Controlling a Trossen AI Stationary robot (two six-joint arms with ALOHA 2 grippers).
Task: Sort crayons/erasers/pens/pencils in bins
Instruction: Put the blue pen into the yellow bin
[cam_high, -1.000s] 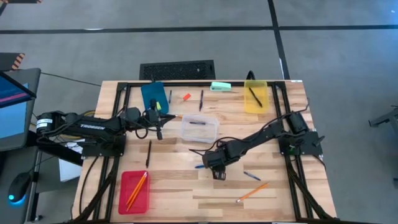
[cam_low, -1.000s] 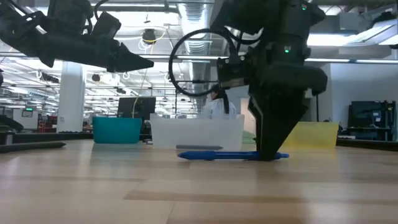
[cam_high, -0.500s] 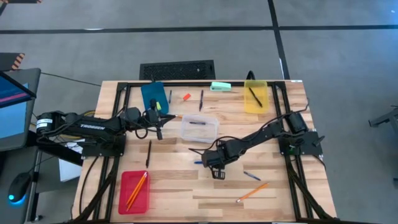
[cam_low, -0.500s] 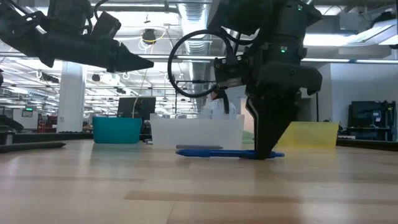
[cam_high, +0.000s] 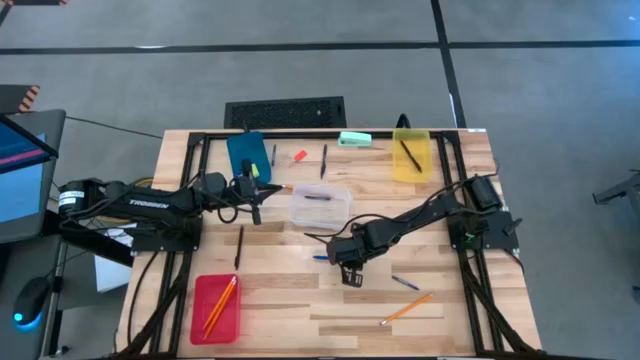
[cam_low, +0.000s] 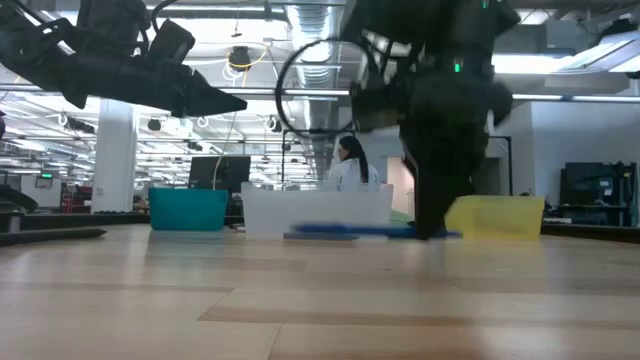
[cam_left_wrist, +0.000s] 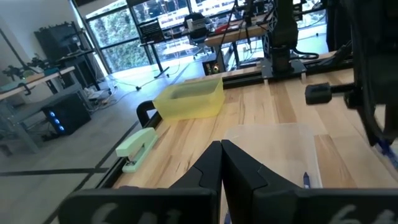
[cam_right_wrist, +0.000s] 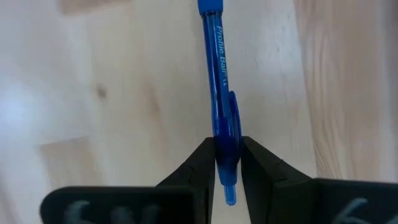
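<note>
Clear bin (cam_high: 321, 207) just beyond right gripper (cam_high: 343, 262), toward table's far edge; red bin (cam_high: 217, 306) well off toward near left corner, orange pencils (cam_high: 219, 304) inside. Right gripper clamped on blue pen (cam_right_wrist: 222, 122), fingers (cam_right_wrist: 199, 162) pinching barrel near clip end, pen lifted just off table. Left gripper (cam_left_wrist: 221, 163) pressed shut on nothing, hovering beside blue bin (cam_high: 246, 156).

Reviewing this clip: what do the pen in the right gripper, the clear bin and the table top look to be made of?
Blue pen, pinched by the right gripper: likely glossy plastic, with printed lettering on its smooth barrel. Clear bin: probably translucent, slightly frosted plastic, since a pen inside shows through its walls. Table top: apparently pale wood, matte, with visible plank seams and grain.
</note>
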